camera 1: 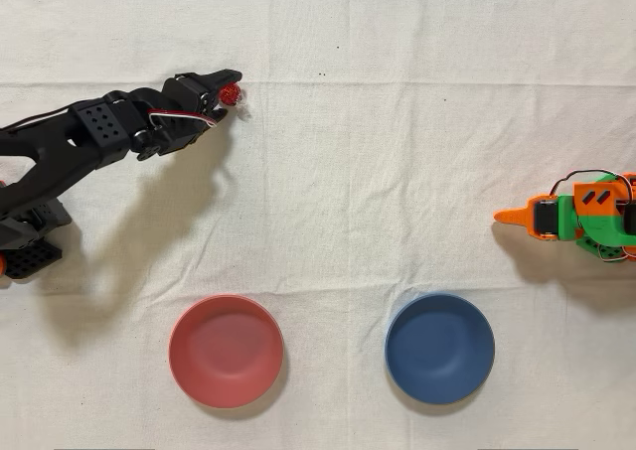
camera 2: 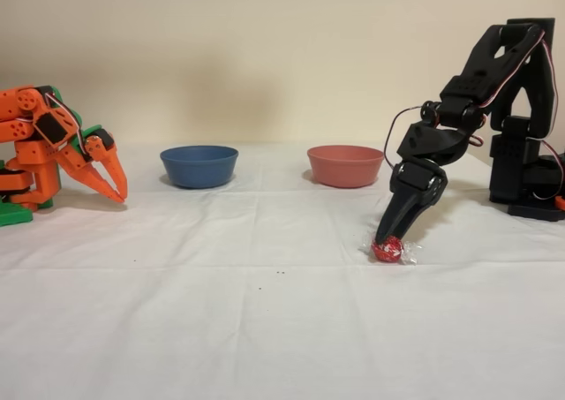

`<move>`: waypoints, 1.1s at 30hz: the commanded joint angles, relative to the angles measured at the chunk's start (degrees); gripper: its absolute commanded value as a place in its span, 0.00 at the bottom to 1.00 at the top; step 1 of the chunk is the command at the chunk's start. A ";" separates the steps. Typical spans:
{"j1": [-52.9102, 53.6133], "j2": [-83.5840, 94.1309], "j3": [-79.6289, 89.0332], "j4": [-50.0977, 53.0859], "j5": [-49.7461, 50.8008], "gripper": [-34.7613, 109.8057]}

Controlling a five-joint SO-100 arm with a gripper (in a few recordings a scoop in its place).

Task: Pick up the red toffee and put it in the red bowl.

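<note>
The red toffee [camera 1: 231,94] [camera 2: 387,251] lies on the white cloth, at the upper left in the overhead view and at the right in the fixed view. My black gripper [camera 1: 227,90] [camera 2: 388,239] points down onto it, and its jaws are open around the candy, which touches the cloth. The clear wrapper ends stick out beside the fingertips. The red bowl [camera 1: 226,351] [camera 2: 345,165] stands empty, well away from the gripper: at the lower left in the overhead view, and behind and left of the gripper in the fixed view.
A blue bowl [camera 1: 439,348] [camera 2: 199,166] of the same size stands empty beside the red one. The idle orange arm [camera 1: 576,215] [camera 2: 53,153] rests at the opposite table side. My black arm's base [camera 2: 525,153] stands behind the gripper.
</note>
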 commanded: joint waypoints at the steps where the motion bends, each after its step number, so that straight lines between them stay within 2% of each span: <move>1: -0.18 0.18 -2.64 -0.09 -0.62 0.39; 4: -0.18 -0.18 -3.16 -0.09 -0.44 0.37; 17: -0.35 0.53 -3.96 1.58 0.70 0.40; 33: -1.76 6.42 0.35 3.25 1.41 0.39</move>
